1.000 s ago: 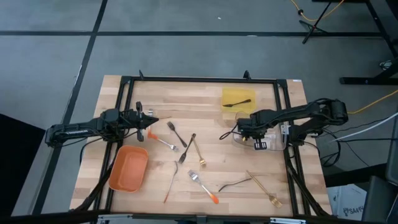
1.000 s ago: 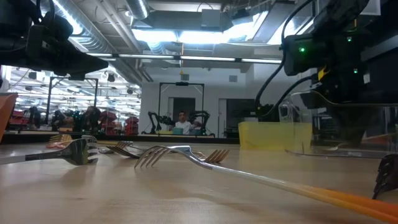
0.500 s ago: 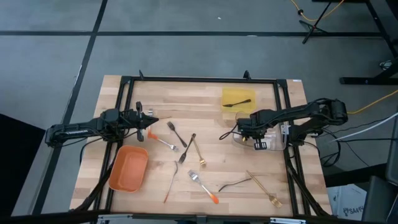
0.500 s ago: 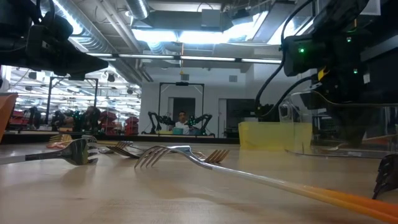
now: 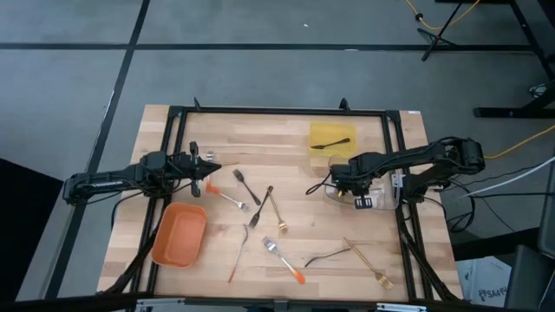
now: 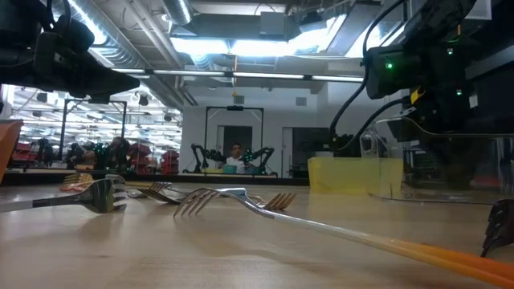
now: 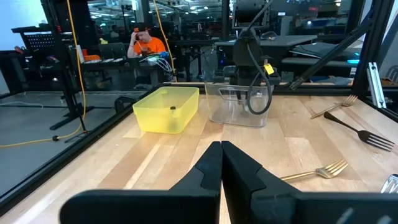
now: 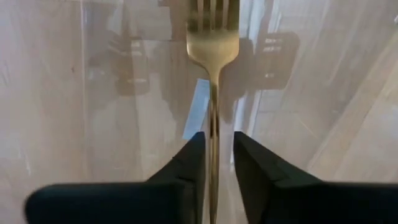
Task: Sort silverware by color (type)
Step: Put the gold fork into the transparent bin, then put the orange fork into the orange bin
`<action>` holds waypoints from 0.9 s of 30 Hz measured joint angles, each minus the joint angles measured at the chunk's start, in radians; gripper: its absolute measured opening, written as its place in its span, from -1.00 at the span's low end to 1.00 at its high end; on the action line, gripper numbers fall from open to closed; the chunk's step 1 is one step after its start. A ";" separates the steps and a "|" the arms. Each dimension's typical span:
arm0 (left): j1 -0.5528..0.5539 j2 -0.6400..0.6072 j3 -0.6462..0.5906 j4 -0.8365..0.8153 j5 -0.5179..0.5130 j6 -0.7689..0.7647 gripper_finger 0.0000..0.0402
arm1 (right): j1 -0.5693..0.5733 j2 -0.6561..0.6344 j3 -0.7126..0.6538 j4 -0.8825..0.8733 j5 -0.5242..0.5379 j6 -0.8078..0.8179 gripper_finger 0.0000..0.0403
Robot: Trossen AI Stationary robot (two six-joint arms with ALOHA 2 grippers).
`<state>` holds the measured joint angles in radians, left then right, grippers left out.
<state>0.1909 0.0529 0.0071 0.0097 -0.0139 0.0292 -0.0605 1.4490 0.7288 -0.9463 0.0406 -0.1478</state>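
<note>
Non-task items: table, 3 trays, room behind.

Wood table (image 5: 286, 143) w/ black frame (image 5: 260, 111) round the edge. Orange tray (image 5: 179, 235) near the table's front-left; its rim shows at the left edge of the low view (image 6: 8, 144). Yellow tray (image 5: 332, 139) at back, right of centre; seen also in low view (image 6: 353, 175) and left wrist view (image 7: 166, 110). Clear tray (image 7: 239, 107) just beside the yellow one in the wrist view, on the table's right side (image 5: 381, 198). Grey floor (image 5: 260, 52) w/ dark lines, yellow cable (image 5: 438, 16) top right. Person in orange top (image 7: 149, 45) seated at a desk in the background; another person (image 6: 235, 159) far off in low view. Ceiling lights (image 6: 241, 46) overhead.
</note>
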 joint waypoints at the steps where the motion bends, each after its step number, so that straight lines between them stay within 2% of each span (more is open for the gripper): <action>1: 0.000 0.000 0.000 0.000 0.000 0.000 -1.00 | 0.000 0.000 0.000 0.000 0.000 0.000 -0.58; 7: 0.000 0.000 0.000 0.000 0.000 0.000 -1.00 | 0.000 0.000 0.000 0.000 0.000 0.000 -0.43; 21: 0.000 0.000 0.000 0.003 0.000 0.000 -1.00 | 0.000 0.002 0.035 -0.030 0.015 -0.001 -0.43; 27: 0.000 0.000 -0.001 0.097 -0.001 -0.020 -1.00 | 0.001 0.002 0.083 -0.100 0.055 0.000 -0.43</action>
<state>0.1909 0.0532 0.0063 0.1067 -0.0151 0.0093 -0.0593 1.4506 0.8114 -1.0465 0.0953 -0.1474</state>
